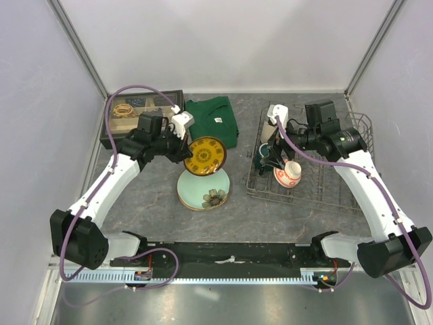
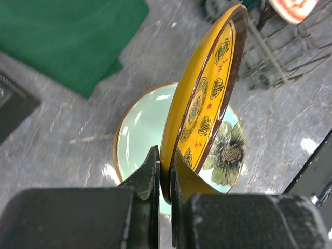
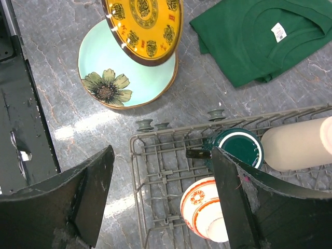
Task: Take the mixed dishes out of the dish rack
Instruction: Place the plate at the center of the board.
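Note:
My left gripper [image 1: 185,152] [image 2: 165,162] is shut on the rim of the small yellow patterned plate [image 1: 205,156] [image 2: 205,98]. It holds the plate tilted on edge above the pale green floral plate [image 1: 203,191] [image 2: 140,135], which lies on the table. My right gripper [image 1: 271,157] [image 3: 162,155] is open and empty over the left side of the dish rack [image 1: 325,193] [image 3: 136,155]. In the rack are the dark green mug [image 3: 239,148], the red-and-white bowl [image 1: 289,174] [image 3: 203,213] and the beige tumbler [image 3: 298,145]. I cannot make out the cream plate.
A folded green cloth [image 1: 213,120] [image 3: 259,36] lies behind the plates. A black compartmented tray [image 1: 139,112] stands at the back left. The arms' black base rail [image 1: 230,254] runs along the near edge.

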Available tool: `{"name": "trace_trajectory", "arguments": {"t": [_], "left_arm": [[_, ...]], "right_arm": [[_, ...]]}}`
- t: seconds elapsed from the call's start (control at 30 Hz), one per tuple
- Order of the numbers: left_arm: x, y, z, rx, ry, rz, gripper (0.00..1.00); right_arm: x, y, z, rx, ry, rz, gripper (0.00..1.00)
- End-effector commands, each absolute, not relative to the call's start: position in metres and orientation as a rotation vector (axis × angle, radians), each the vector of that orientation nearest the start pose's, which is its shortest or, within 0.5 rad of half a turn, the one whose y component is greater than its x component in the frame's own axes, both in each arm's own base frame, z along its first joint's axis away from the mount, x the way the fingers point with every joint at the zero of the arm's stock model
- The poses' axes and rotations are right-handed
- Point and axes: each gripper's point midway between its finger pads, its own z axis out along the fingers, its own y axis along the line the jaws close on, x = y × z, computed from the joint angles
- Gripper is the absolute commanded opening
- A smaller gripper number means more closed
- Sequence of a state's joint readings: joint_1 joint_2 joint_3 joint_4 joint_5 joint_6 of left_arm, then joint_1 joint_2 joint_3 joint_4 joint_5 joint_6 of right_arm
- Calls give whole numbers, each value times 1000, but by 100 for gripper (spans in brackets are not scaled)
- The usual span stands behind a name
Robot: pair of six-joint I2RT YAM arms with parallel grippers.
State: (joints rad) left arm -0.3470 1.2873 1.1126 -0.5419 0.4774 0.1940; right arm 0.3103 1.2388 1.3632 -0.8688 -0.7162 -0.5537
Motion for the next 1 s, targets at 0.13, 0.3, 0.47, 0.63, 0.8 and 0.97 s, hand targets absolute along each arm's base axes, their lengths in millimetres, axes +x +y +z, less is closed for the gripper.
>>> {"name": "trace_trajectory", "arguments": {"t": [0.13, 0.3, 0.47, 0.63, 0.8, 0.97], "left_arm": [[291, -170, 164, 851, 2201, -714, 2], [287, -175, 145, 838, 2265, -818, 2], [289, -173, 137, 827, 2296, -832, 2], [291, -171, 129, 809, 2326, -849, 2], [293, -170, 127, 781, 2339, -887, 1], [296, -173, 124, 761, 2356, -921, 1]], "right_arm": [[264, 181, 264, -1222, 1797, 615, 84], [264, 179, 250, -1212, 1825, 613, 85], [264, 180, 248, -1210, 1825, 617, 85], [264, 179, 247, -1206, 1821, 614, 85], [263, 179, 247, -1203, 1821, 613, 86], [263, 176, 248, -1189, 1826, 596, 87]]}}
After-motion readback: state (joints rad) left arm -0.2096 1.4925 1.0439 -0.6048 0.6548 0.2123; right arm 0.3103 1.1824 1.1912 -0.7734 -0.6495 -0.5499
